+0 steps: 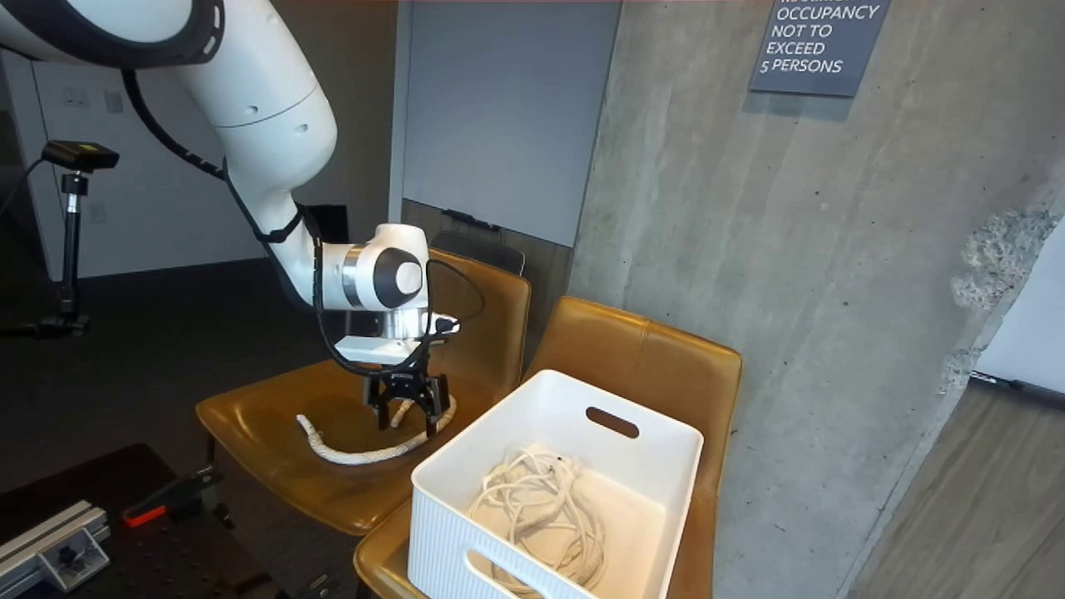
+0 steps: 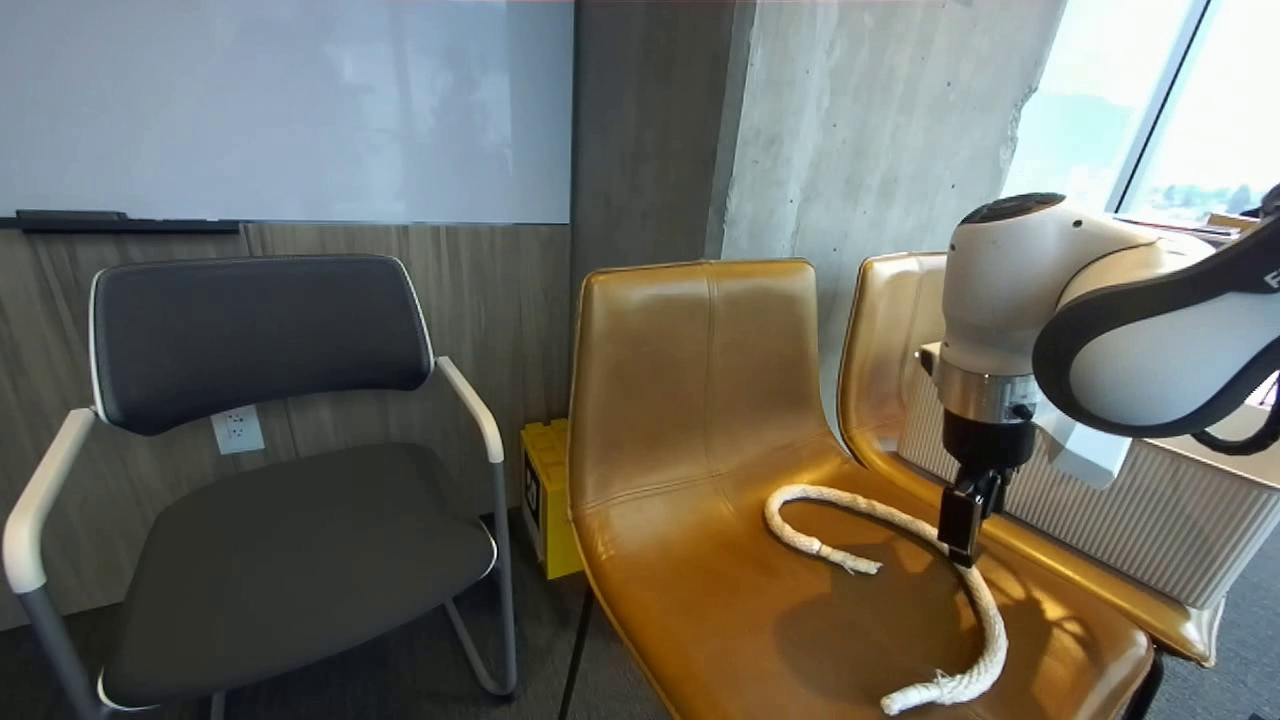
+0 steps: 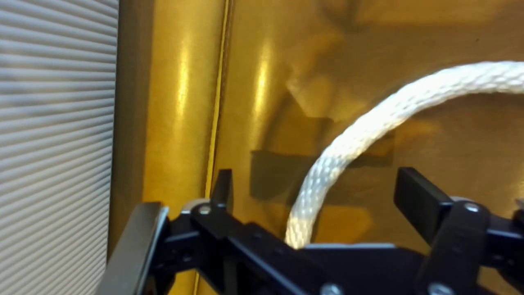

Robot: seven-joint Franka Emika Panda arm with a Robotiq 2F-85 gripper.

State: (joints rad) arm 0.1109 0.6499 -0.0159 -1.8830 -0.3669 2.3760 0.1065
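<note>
Concrete wall (image 1: pixel 707 208): fills the right of the frame in an exterior view, an occupancy sign (image 1: pixel 819 46) near its top.
White rope (image 1: pixel 366 457): lies in a loose curve on the tan chair (image 1: pixel 258 408), left of centre; that chair and the neighbouring chair (image 1: pixel 657 349) seem pushed together as a makeshift bench.
Claw (image 1: pixel 407 424): points down over the rope's seat, fingers spread wide, pinching nothing; so placed, I'd judge, to straddle the rope.
White box (image 1: pixel 441 524): sits on the neighbouring chair at bottom centre, loose cords (image 1: pixel 532 499) inside, probably put there to be within the arm's (image 1: pixel 283 116) reach. Its wall rises near the claw and limits room that way.
Dark armchair (image 2: pixel 260 335): at left of the frame in an exterior view, well apart from the claw, a yellow case (image 2: pixel 548 480) showing between it and the tan chair.
Rope on leather: hooks round at lower right, both ends resting on the seat, one finger crossing in front of it.
Seat seam (image 3: pixel 217 106): in the wrist view, runs down left of centre, the box's ribbed wall beyond it; one finger hangs close by, so that side looks tighter.
Between the fingers: the rope arcs through toward the right edge, a gap showing on either side; rightward the leather stretches on.
</note>
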